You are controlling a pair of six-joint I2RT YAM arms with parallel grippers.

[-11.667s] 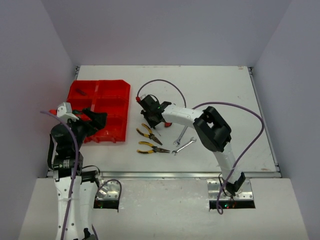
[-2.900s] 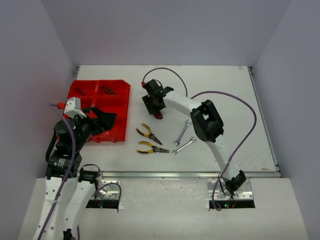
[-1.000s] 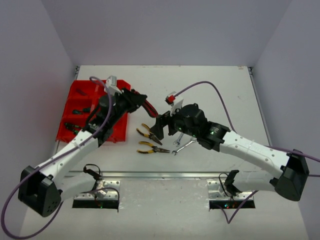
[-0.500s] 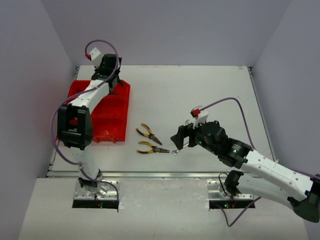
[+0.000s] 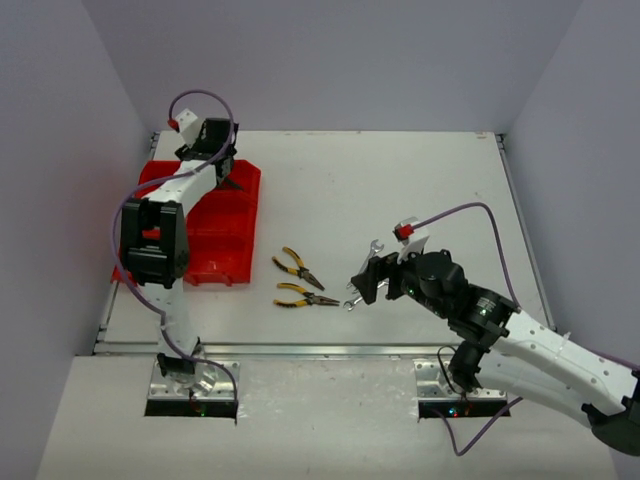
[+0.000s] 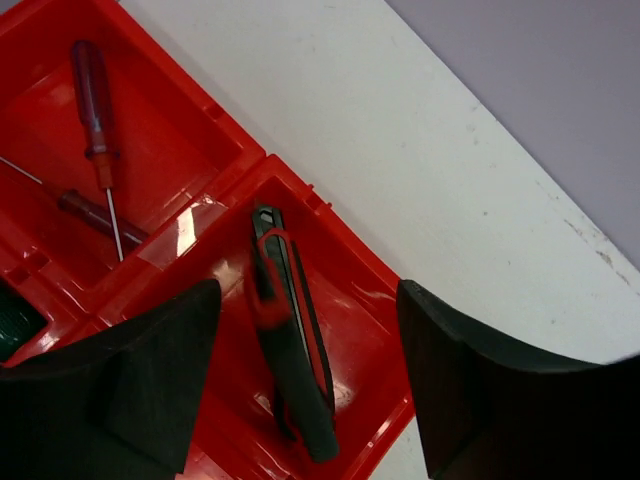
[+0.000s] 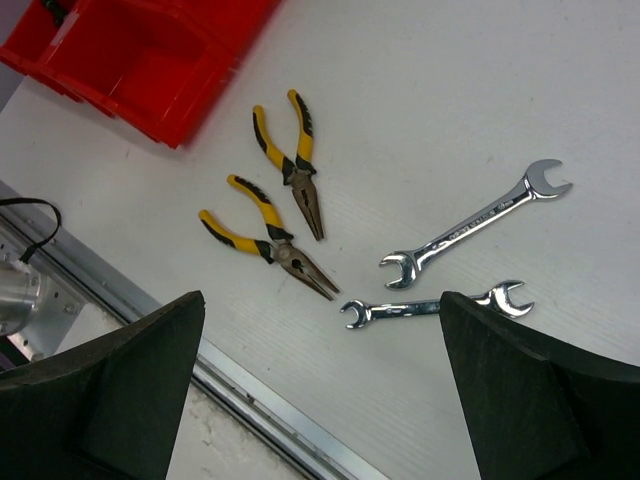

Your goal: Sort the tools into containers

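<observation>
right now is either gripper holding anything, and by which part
Nothing is held: left gripper stands open over the knife in the tray, right gripper open over the wrenches.

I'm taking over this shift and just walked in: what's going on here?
Two robot arms are sorting tools into a red tray. The left hand hangs open over a far corner compartment where a red-and-black knife lies; thin red-handled screwdrivers lie in the compartment next to it. The right hand, open and empty, hovers over two yellow-handled pliers and two silver wrenches lying on the table, not yet sorted.
</observation>
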